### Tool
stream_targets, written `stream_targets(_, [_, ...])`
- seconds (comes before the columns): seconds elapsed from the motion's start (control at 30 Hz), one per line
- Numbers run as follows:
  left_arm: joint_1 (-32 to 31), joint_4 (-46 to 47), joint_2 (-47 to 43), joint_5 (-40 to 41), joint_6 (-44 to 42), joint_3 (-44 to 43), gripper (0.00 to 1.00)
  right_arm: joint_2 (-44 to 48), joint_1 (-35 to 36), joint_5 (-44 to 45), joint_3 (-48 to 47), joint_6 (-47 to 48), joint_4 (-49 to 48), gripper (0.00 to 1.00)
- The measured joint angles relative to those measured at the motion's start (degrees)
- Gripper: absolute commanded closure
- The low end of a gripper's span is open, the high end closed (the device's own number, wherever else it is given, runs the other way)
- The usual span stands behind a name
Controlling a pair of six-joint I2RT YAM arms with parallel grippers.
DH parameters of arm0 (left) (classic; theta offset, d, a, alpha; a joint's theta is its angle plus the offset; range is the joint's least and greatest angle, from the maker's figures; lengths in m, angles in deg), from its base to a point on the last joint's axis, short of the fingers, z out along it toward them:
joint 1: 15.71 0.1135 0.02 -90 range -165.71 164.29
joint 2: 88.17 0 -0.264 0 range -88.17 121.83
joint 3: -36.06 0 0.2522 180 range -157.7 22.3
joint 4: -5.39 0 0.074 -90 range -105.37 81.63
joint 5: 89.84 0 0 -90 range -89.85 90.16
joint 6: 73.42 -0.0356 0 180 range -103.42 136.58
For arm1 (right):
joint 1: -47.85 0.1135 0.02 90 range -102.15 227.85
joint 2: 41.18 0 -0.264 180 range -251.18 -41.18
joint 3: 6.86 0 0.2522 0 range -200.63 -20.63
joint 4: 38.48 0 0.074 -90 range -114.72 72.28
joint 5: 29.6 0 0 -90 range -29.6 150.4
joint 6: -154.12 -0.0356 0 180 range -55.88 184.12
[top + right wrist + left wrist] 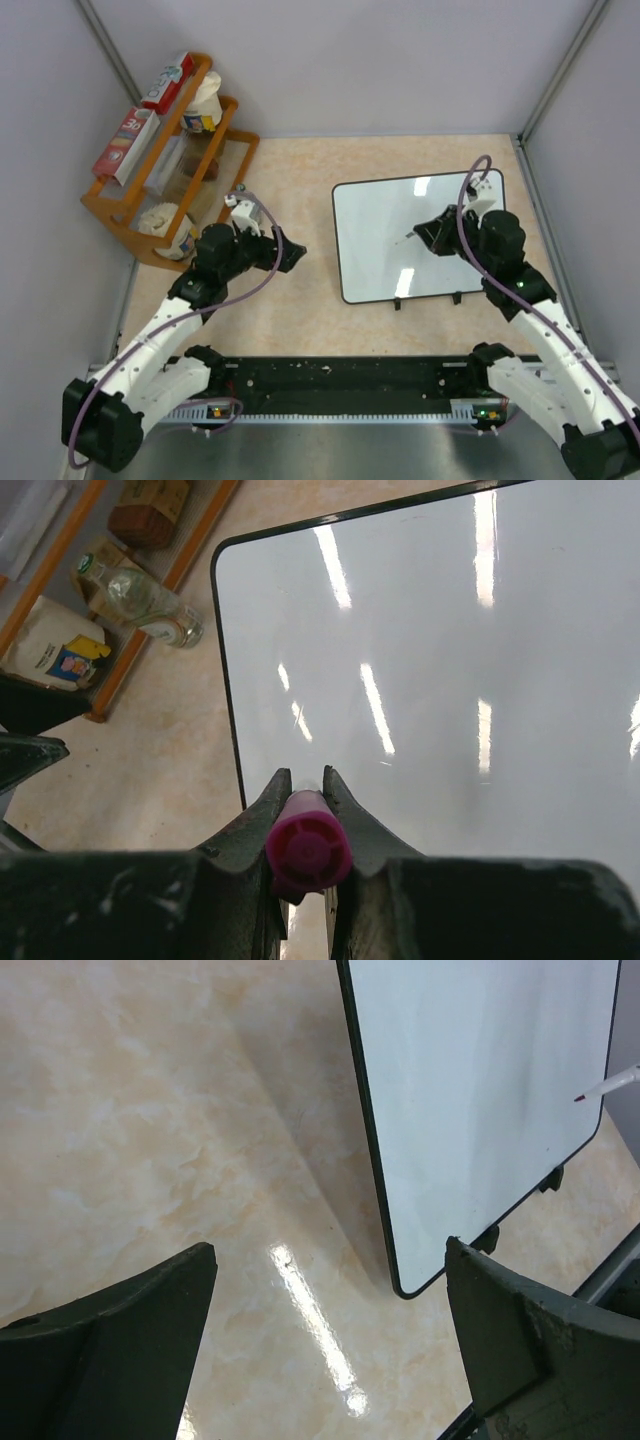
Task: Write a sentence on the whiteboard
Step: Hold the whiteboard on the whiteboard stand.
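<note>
My right hand [303,780] is closed narrow on a magenta marker [308,845], with the marker's rear end toward my wrist and its tip pointing away. The whiteboard [390,225] lies on the worktop [290,310] directly beneath and ahead of this hand. The tip is clear of its glossy surface. My left hand [328,1260] is spread wide, gripping nothing, above the worktop. The whiteboard's left edge is near its right side. A wooden rack [120,215] of groceries stands to its left.
</note>
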Motion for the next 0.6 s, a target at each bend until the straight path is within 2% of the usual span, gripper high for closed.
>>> stream_targets(0.2, [0.0, 1.9, -6.1, 3.3, 0.4, 3.5, 0.01, 5.8, 0.0, -0.3, 3.0, 0.0, -0.9, 1.00])
stream_targets(0.37, [0.0, 3.0, -6.3, 2.6, 1.8, 8.4, 0.01, 10.3, 0.0, -0.7, 3.0, -0.1, -0.7, 1.00])
stream_targets(0.6, [0.0, 3.8, -7.3, 0.6, 2.3, 9.4, 0.01, 13.4, 0.0, -1.4, 3.4, -0.5, 0.8, 1.00])
